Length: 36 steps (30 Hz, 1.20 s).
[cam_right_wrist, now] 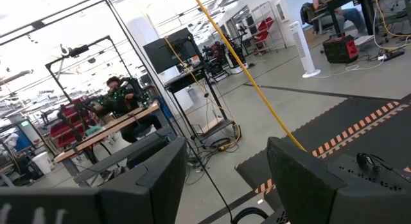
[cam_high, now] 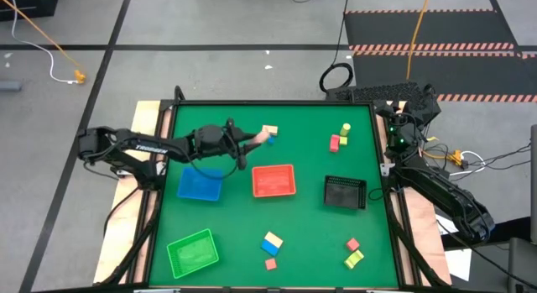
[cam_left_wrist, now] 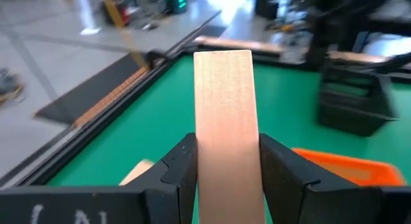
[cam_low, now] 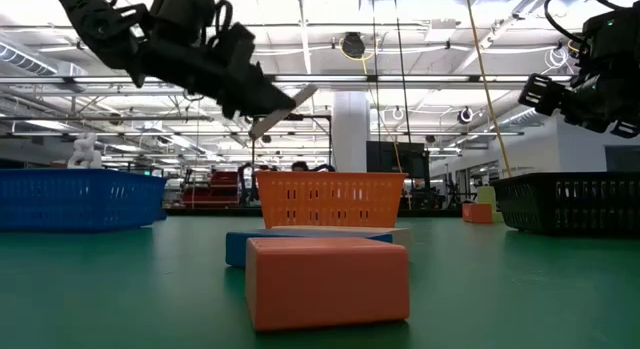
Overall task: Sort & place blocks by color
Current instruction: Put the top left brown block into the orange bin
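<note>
Left end effector [cam_left_wrist: 228,169] clamps a tan bar [cam_left_wrist: 225,115] above the red tray [cam_high: 273,180].

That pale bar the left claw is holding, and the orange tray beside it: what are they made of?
The pale bar, clamped in the left gripper, looks like bare, unpainted wood: matte tan with faint lengthwise grain. The orange tray looks like moulded plastic, judging by its even colour and the rows of slots in its thin wall, though the look alone cannot confirm it.
</note>
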{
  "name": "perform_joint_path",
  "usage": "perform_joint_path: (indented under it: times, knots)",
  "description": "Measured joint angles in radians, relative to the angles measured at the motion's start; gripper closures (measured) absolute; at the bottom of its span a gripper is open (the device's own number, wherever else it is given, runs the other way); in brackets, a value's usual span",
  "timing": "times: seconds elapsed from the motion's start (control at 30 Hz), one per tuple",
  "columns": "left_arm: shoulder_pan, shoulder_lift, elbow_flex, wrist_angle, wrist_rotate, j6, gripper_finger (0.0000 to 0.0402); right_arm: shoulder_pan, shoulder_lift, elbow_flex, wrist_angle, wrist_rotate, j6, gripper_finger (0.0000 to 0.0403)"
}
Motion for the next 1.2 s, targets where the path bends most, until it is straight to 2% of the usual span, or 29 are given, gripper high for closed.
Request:
perform_joint_path:
  times: [0.33,0.57,0.83,1.0,1.07,1.2]
  knots:
    - [-0.152,0.0,0.0,0.113,0.044,0.156,0.0269,0.0,0.0,0.0,0.0,0.0,0.0,0.0193]
    - [-0.218,0.008,0.0,0.13,0.044,0.169,0.0269,0.0,0.0,0.0,0.0,0.0,0.0,0.0193]
    - [-0.241,0.124,0.0,0.245,0.042,0.137,0.0267,0.0,0.0,0.0,0.0,0.0,0.0,0.0193]
    - [-0.246,0.202,0.0,0.337,0.041,0.088,0.0236,0.0,0.0,0.0,0.0,0.0,0.0,0.0193]
    - [-0.247,0.237,0.0,0.361,0.04,0.064,0.024,0.0,0.0,0.0,0.0,0.0,0.0,0.0193]
    - [-0.246,0.303,0.012,0.38,0.008,0.038,0.0278,0.0,0.0,0.0,0.0,0.0,0.0,0.0193]
